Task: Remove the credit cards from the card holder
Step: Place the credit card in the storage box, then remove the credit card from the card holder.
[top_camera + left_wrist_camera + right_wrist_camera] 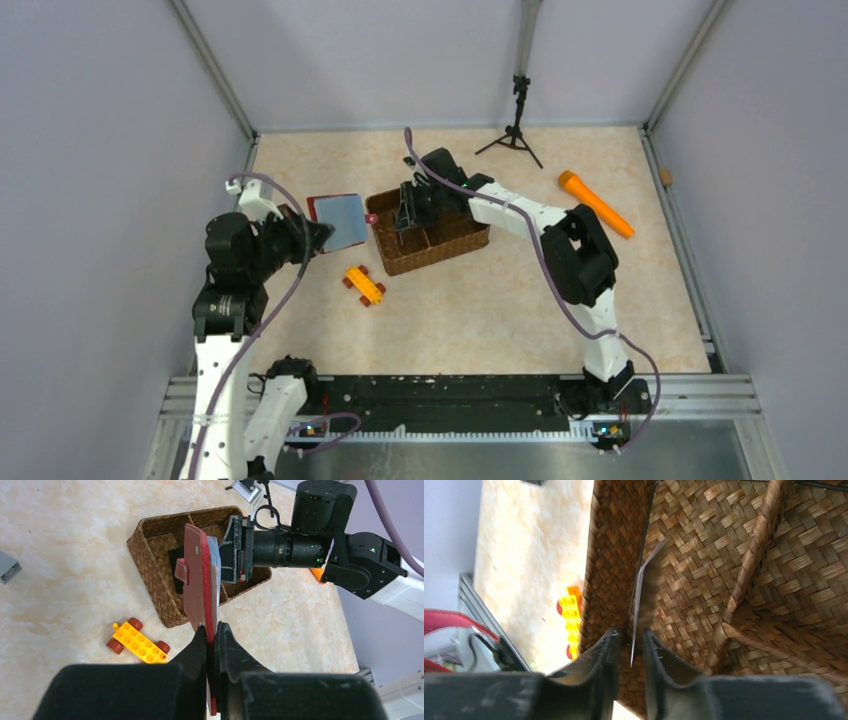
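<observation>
The basket (455,243), brown wicker with a divider, sits mid-table. The right claw (408,212) reaches down into the end of it nearest the wallet (338,220). The right wrist view looks inside. There a tan card (644,587), edge-on and blurred, stands against the basket's woven wall, with its lower corner between the fingertips (606,647). The jaws are a little apart, and I cannot tell whether they pinch it. A thin dark line runs beside that card, and I cannot tell what it is.

The left wrist view adds a black card (174,562) lying in the basket compartment nearest that camera, partly behind the wallet's strap. I cannot tell whether the tan card is in that same compartment.

The wallet hangs just left of the basket, off the table. It is red outside, and its pale blue inside shows from above. The left claw (211,630) is clenched on its left edge.

A yellow car (364,285) lies just in front of the basket. An orange stick (595,203) lies well to its right, and a small black tripod (515,125) stands behind it. The table (480,310) is beige and marbled. Pale grey walls (100,150) enclose three sides.
</observation>
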Tool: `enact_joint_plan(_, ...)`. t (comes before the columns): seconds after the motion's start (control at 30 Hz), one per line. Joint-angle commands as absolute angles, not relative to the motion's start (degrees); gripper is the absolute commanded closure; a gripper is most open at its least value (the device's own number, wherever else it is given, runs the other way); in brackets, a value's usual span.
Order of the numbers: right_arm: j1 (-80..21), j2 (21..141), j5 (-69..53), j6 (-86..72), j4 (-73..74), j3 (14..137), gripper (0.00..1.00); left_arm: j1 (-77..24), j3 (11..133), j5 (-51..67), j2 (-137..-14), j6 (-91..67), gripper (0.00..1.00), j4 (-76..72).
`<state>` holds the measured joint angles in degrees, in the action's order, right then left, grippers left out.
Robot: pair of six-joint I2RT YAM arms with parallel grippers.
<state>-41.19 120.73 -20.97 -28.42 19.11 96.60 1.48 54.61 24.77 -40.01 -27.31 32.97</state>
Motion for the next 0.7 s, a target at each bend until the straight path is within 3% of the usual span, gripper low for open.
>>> enact_joint_plan(0.0, -42.1, 120.2, -19.1, -25.9, 21.1, 100.4, 0.67, 1.8, 54.5, 26.8, -39.6, -27.8, 1.00, 28.6)
enact_joint_plan(0.53, -42.1, 92.9, -12.1, -24.6, 13.1, 75.9, 0.58, 1.7, 49.4, 39.1, -38.5, -34.8, 1.00, 20.4)
enact_joint_plan(0.57, -42.1, 90.4, -12.2, -24.8, 12.0, 73.4, 0.53, 1.7, 48.6, 40.6, -38.5, -35.9, 1.00, 19.2)
enact_joint_plan(0.67, -42.1, 82.7, -14.3, -25.1, 7.9, 65.5, 0.16, 1.7, 46.8, 43.7, -38.0, -38.7, 1.00, 17.0)
